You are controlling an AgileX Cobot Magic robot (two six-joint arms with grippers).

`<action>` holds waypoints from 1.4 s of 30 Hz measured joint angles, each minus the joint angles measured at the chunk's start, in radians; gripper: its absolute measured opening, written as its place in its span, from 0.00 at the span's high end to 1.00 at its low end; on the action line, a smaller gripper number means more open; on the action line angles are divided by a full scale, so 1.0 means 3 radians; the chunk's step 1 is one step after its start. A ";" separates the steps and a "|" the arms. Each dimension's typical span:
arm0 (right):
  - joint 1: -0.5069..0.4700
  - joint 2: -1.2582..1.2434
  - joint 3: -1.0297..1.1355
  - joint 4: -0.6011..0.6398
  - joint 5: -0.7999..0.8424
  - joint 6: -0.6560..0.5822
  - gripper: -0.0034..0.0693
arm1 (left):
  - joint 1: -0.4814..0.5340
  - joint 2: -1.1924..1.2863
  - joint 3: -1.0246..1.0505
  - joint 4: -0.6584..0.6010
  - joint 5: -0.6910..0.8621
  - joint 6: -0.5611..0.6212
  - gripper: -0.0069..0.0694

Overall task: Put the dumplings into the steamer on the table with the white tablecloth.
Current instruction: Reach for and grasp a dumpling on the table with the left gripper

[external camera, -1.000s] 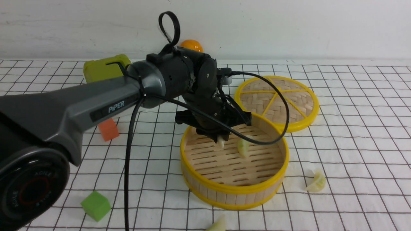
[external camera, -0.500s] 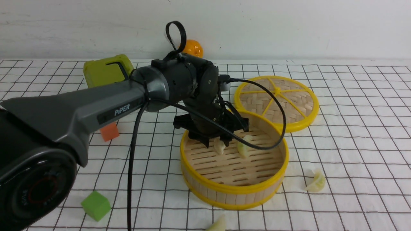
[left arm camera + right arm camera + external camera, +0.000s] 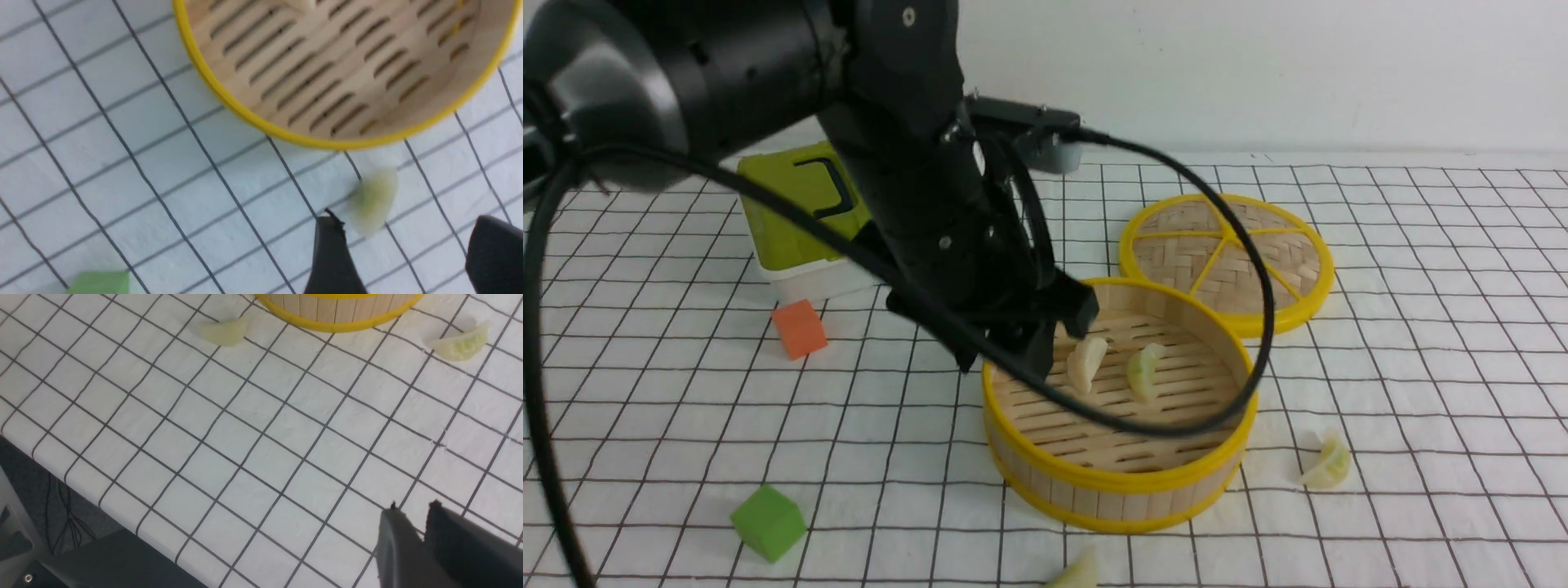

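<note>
So the round bamboo steamer with slatted walls and yellow rims is sitting on the table with the white tablecloth, the one with the thin black grid, and two of the four little crescent dumplings are in it: a glossy pale cream one and a light green one, lying side by side on the slatted floor with a bit of space between them. The other two are out on the cloth. One pale green and cream dumpling is off to the right of the basket, and one pale yellow-green dumpling is in front of it, cut off by the edge of the front view. The black left gripper hangs by the steamer's left side, jaws wide, nothing in them. The dark right gripper only shows up in its own wrist view, over bare cloth, jaws pretty narrow with a small gap and nothing between the tips. Behind the basket, to the right, there's the flat woven lid with yellow rim and spokes. Over on the left you've got an orange cube, a green cube and a white box with a lime-green lid.
</note>
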 joint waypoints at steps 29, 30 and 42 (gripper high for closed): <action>0.0000 0.0000 0.0021 -0.0086 -0.0175 -0.0014 0.79 | -0.0670 0.0797 0.1052 0.0219 -0.1362 0.0143 0.54; 0.0000 0.0000 0.0037 -0.0086 -0.0179 -0.0014 0.79 | -0.0670 0.0793 0.1049 0.0261 -0.1362 0.0090 0.57; 0.0000 0.0000 0.0095 -0.0097 -0.0259 -0.0014 0.78 | -0.0594 0.0256 0.0146 0.0546 -0.0725 -0.0499 0.57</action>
